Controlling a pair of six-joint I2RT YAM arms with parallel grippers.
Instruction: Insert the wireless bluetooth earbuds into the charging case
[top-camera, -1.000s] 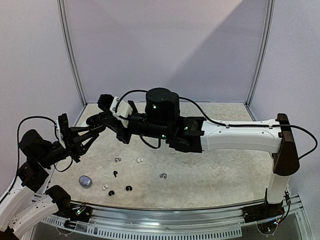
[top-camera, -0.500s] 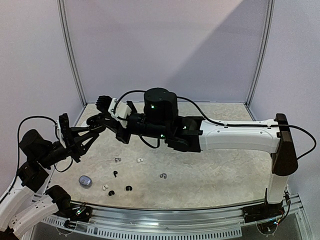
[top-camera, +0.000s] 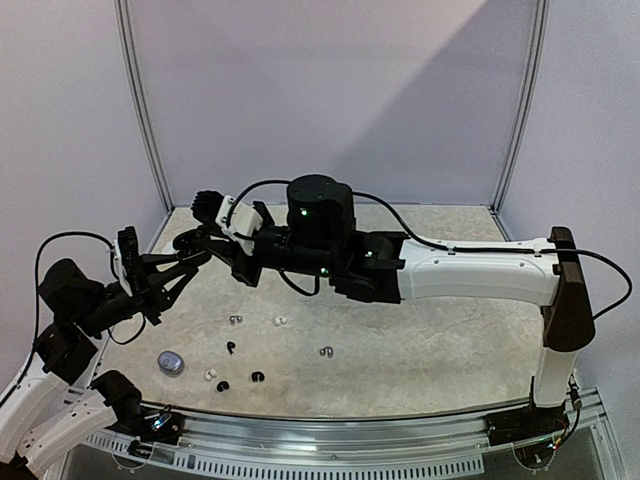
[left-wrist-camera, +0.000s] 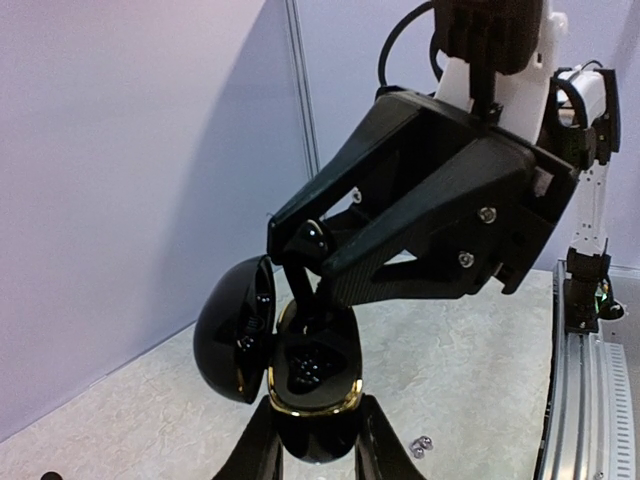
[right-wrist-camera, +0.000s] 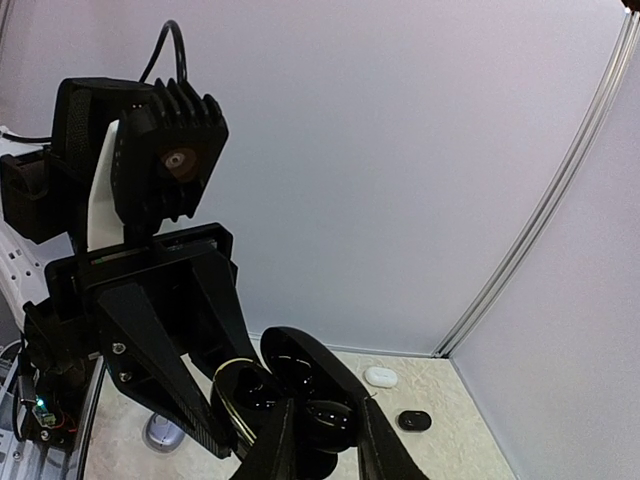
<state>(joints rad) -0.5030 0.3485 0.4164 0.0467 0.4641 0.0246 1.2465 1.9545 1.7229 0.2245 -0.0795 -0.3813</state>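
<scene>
Above the beige table's (top-camera: 450, 340) left edge, the left gripper (left-wrist-camera: 317, 430) is clamping an open glossy black, gold-rimmed charging case (left-wrist-camera: 310, 375). The right gripper (left-wrist-camera: 303, 250), fingers narrow, is presenting a shiny black earbud (left-wrist-camera: 316, 238) at the case's mouth, grip unclear. Released off-centre, the bud could tumble away.

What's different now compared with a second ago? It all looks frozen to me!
The right gripper crept slightly to the left, above the open charging case clamped in the left gripper. Nothing was visibly picked up or let go. The left gripper, the loose earbuds and the silvery case on the table stayed where they were.
</scene>
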